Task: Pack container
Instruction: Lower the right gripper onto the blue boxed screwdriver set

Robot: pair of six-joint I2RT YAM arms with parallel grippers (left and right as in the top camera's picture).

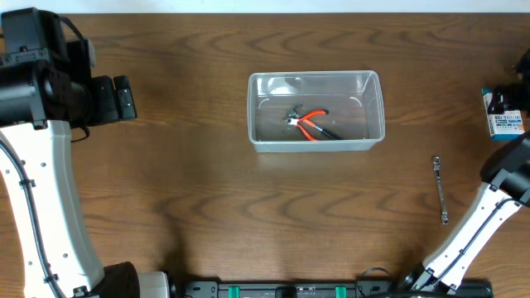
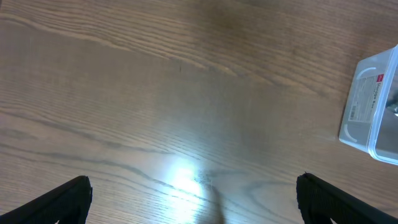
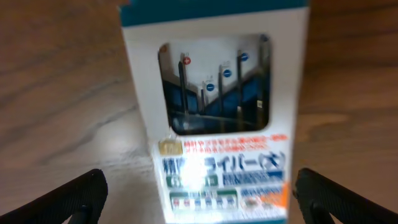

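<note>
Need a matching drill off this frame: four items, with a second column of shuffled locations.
Column 1
1. pliers
2. slim metal tool
3. blue-and-white box
4. left claw

Column 2
A. at the far right edge of the table, in front of the open right claw
B. inside the container
C. open over bare wood, left of the container
D. flat on the table, right of the container

Pairs: 1-B, 2-D, 3-A, 4-C

box (image 3: 217,168) print blurred, container (image 2: 365,109) cut off
</note>
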